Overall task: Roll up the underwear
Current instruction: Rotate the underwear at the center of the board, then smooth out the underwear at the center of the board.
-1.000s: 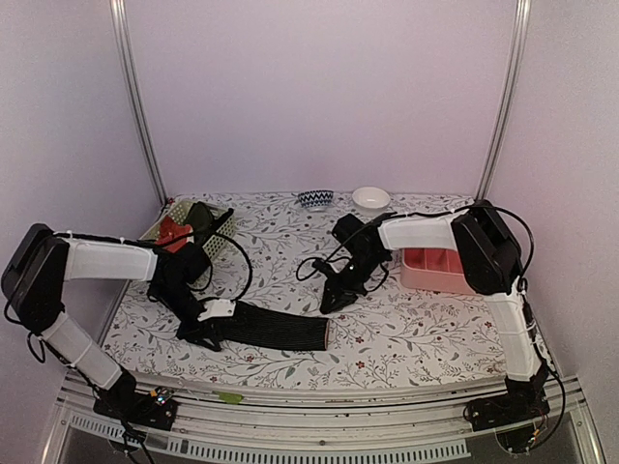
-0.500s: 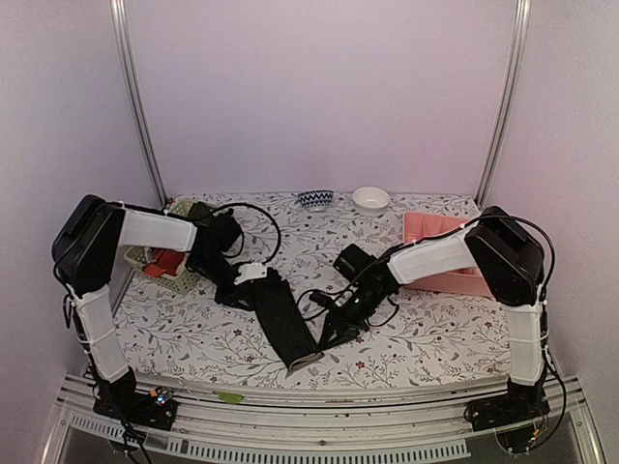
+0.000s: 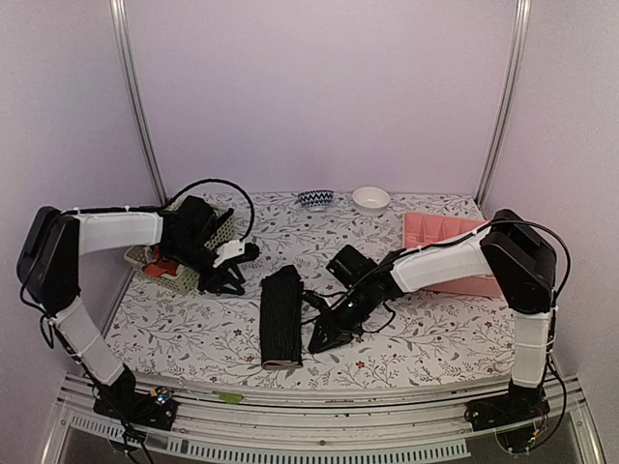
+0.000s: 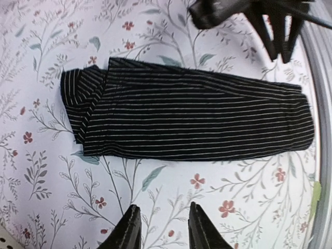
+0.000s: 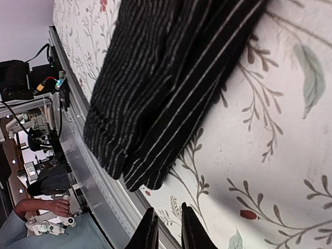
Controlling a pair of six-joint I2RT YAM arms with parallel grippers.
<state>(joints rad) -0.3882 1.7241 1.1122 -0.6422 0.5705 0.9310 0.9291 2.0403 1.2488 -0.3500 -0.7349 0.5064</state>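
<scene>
Black underwear [image 3: 280,316], ribbed with pale stripes and folded into a long narrow strip, lies flat to the right of the basket [image 3: 179,282]. Left gripper [image 4: 163,228], beside the basket, has its fingers slightly apart and empty. Right gripper [image 5: 167,228], farther right, likewise.

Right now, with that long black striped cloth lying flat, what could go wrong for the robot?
The folded black ribbed underwear ends close to the table's front rail, so rolling from that end might nudge it over the edge. Its far end has a folded flap, which could make the roll lopsided.
</scene>
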